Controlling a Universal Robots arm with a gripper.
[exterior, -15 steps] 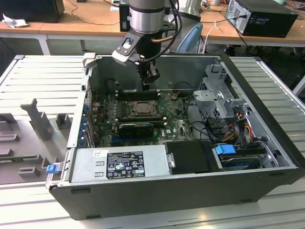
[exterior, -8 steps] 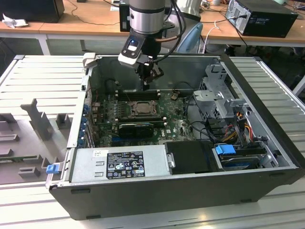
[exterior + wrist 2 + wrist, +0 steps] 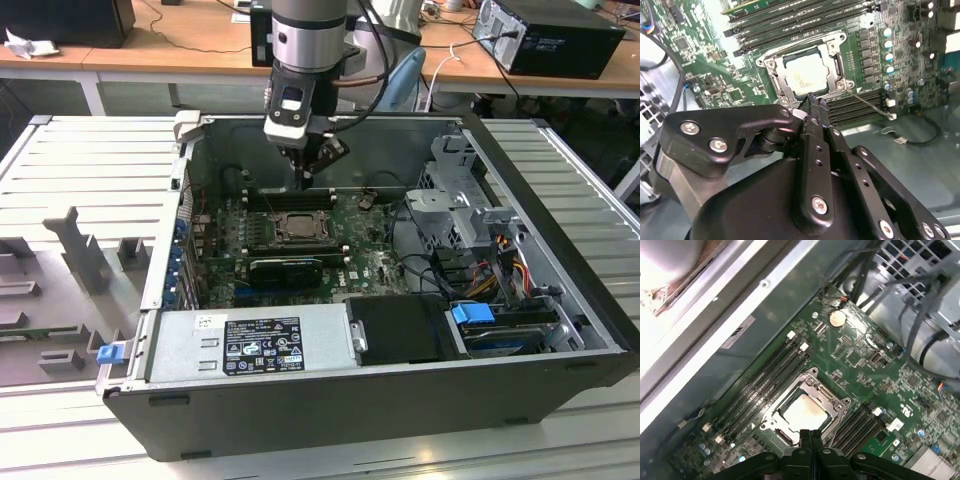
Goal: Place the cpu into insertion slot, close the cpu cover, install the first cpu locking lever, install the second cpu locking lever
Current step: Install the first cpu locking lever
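Black gripper fingers, pressed together with nothing between them, hover just beside the insertion slot on the green motherboard. The cpu lies in that slot under the lowered cpu cover. The power supply label carries print I cannot make out.

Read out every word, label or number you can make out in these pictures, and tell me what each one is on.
Nothing can be quoted; all the print is too small or blurred.
Black label on the power supply: too small to read.
White sticker beside it: too small to read.
cpu top: faint marks, unreadable.
Motherboard lettering: blurred.
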